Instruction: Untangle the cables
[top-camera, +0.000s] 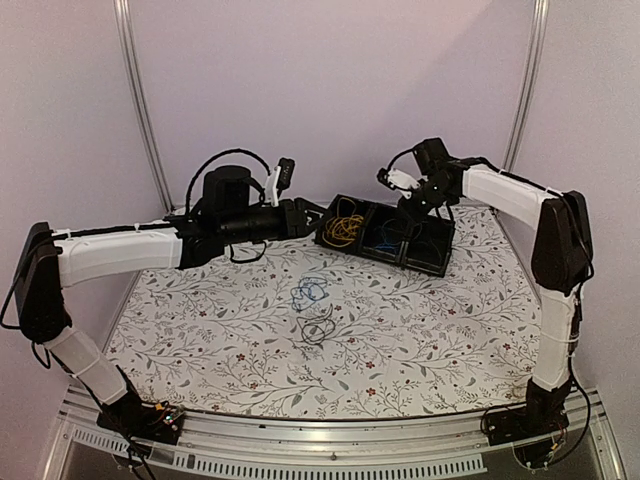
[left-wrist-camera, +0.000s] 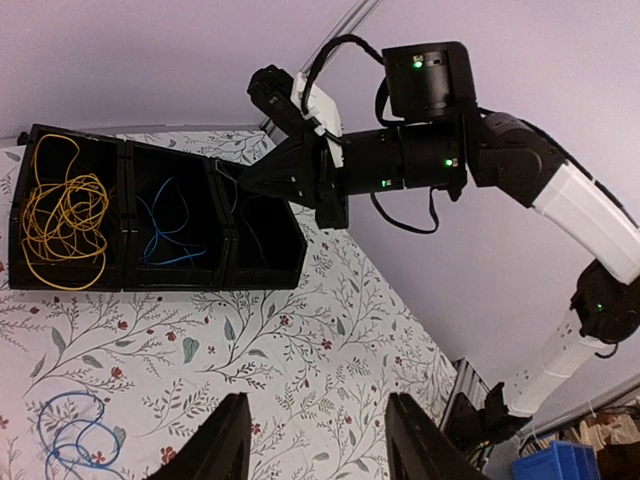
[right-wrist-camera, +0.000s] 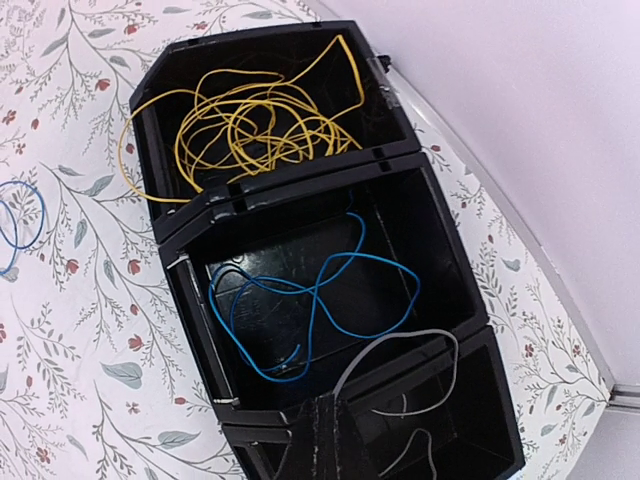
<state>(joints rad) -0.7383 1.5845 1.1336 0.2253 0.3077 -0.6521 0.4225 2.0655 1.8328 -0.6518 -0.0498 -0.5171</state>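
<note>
The black tray (right-wrist-camera: 300, 185) has three compartments. A yellow cable (right-wrist-camera: 255, 125) fills the far one and a blue cable (right-wrist-camera: 320, 290) lies in the middle one. My right gripper (right-wrist-camera: 338, 402) is shut on a thin grey cable (right-wrist-camera: 400, 342) that loops over the divider into the near compartment. In the top view the right gripper (top-camera: 408, 212) hovers over the tray (top-camera: 447, 250). My left gripper (left-wrist-camera: 318, 445) is open and holds nothing, above the cloth beside the tray (left-wrist-camera: 215, 278). A blue cable (top-camera: 310, 293) and a black cable (top-camera: 318, 328) lie loose mid-table.
A floral cloth (top-camera: 420, 330) covers the table. Pale walls and metal corner posts (top-camera: 140, 110) stand close behind the tray. Thick black arm cables (top-camera: 225, 160) loop above the left wrist. The table's metal front rail (top-camera: 330, 435) carries both arm bases.
</note>
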